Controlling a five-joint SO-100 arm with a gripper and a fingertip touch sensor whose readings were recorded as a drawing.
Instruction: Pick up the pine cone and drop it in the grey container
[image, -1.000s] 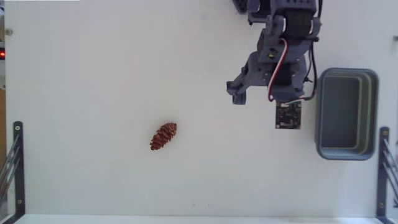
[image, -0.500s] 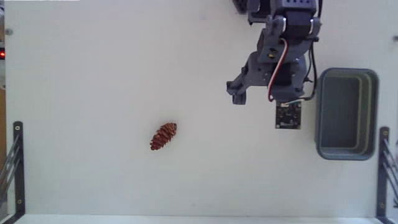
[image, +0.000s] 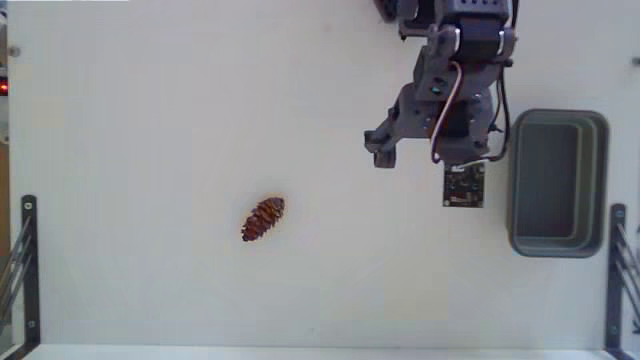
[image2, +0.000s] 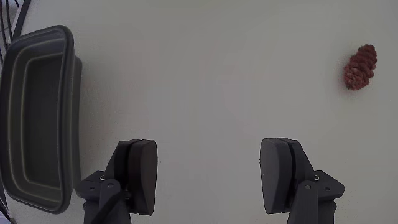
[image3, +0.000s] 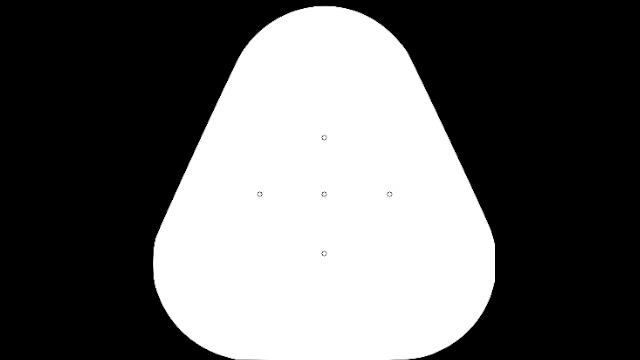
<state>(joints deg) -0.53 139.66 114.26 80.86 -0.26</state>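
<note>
Lying on the table, the pine cone, long axis set from 1 to 7 o'clock in the fixed view, gripper held wide open, empty, grey container at 3 o'clock.

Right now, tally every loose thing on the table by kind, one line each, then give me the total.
Pine cone: 1, reddish-brown, lying on the bare white table.
Grey container: 1, nothing inside it.
Total: 2.
The gripper is not counted; its fingers stand apart with nothing between them.
</note>
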